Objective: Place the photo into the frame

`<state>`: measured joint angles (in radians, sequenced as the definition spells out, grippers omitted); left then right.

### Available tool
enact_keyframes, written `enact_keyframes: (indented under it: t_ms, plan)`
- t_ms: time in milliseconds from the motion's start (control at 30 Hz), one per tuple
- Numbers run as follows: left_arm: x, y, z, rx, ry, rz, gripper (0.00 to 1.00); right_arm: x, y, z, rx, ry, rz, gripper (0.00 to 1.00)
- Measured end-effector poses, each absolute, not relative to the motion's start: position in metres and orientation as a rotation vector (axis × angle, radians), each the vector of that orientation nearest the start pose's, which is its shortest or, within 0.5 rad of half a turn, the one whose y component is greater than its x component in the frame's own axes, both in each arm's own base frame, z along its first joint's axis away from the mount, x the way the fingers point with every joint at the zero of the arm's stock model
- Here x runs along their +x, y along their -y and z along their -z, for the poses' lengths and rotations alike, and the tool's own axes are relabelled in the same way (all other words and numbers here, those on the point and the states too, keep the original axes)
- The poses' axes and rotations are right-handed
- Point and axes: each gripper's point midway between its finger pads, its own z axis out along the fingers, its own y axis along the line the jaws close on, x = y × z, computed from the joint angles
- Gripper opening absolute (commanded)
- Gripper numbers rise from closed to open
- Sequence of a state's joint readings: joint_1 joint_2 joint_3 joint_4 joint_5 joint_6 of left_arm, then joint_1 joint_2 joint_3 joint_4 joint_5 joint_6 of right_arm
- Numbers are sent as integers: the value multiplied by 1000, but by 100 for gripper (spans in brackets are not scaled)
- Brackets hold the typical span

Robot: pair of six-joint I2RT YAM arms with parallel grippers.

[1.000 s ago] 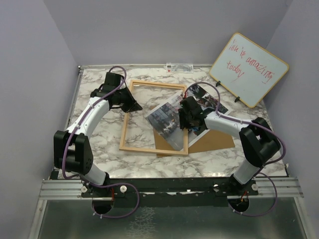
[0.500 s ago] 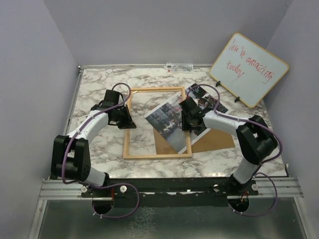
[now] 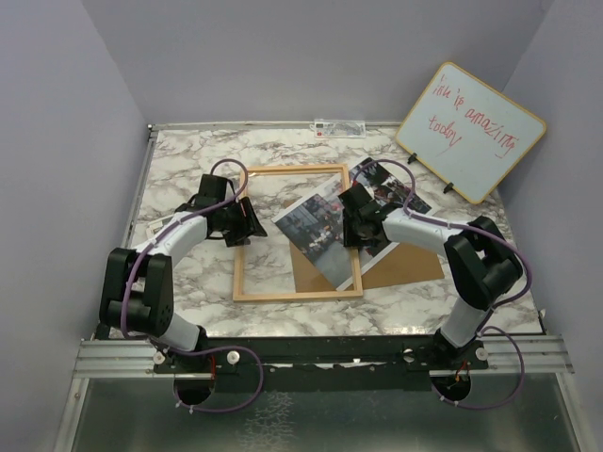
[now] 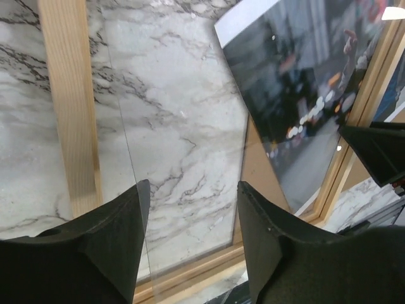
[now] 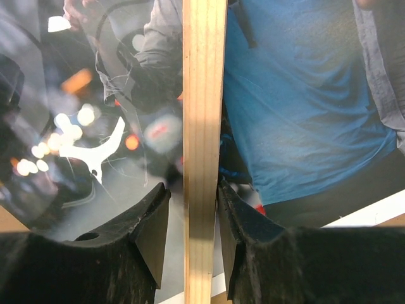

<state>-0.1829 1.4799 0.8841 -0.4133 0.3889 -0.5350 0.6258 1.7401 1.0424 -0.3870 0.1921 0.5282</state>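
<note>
Right wrist view: the right gripper [image 5: 193, 196] stands loosely astride the frame's right rail, the photo [image 5: 297, 114] lying beneath it (partly under the pane [image 5: 95, 76]). The left gripper [image 4: 193, 190] hangs spread above the frame's left side, empty.

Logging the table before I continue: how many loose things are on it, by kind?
frame: 1
photo: 1
brown backing board: 1
whiteboard: 1
small white tag: 1
Total: 5
</note>
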Motion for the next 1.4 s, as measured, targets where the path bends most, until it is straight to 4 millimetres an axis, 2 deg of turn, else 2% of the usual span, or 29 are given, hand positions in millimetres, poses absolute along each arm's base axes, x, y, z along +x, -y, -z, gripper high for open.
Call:
enact_keyframes:
  t_ms: [300, 433, 500, 633, 733, 833, 933, 967, 1233, 1300, 1400]
  plan:
    - [334, 128, -57, -541, -2591, 874, 60, 317, -208, -25, -59, -2639, -198, 39]
    - [347, 131, -49, -581, -2602, 958, 52, 319, -208, -25, -96, -2640, -224, 38]
    - [356, 134, -47, -575, -2602, 980, 44, 319, -208, -24, -111, -2640, -232, 38]
    - [370, 135, -39, -577, -2608, 996, 41, 321, -210, -24, -142, -2637, -253, 38]
    - [378, 134, -41, -576, -2598, 1002, 41, 324, -212, -23, -158, -2631, -270, 38]
    - [391, 133, -46, -567, -2576, 1005, 25, 326, -213, -23, -170, -2629, -273, 38]
    - [401, 130, -47, -560, -2563, 1003, 2, 330, -214, -24, -169, -2618, -277, 40]
    - [403, 130, -46, -562, -2562, 1005, 0, 331, -213, -24, -166, -2616, -278, 41]
    - [400, 126, -44, -502, -2577, 990, 0, 340, -215, -28, -134, -2619, -337, 60]
    - [397, 127, -48, -469, -2579, 984, 0, 347, -214, -30, -99, -2617, -344, 62]
    - [391, 132, -57, -408, -2576, 975, 0, 358, -210, -30, -38, -2620, -342, 58]
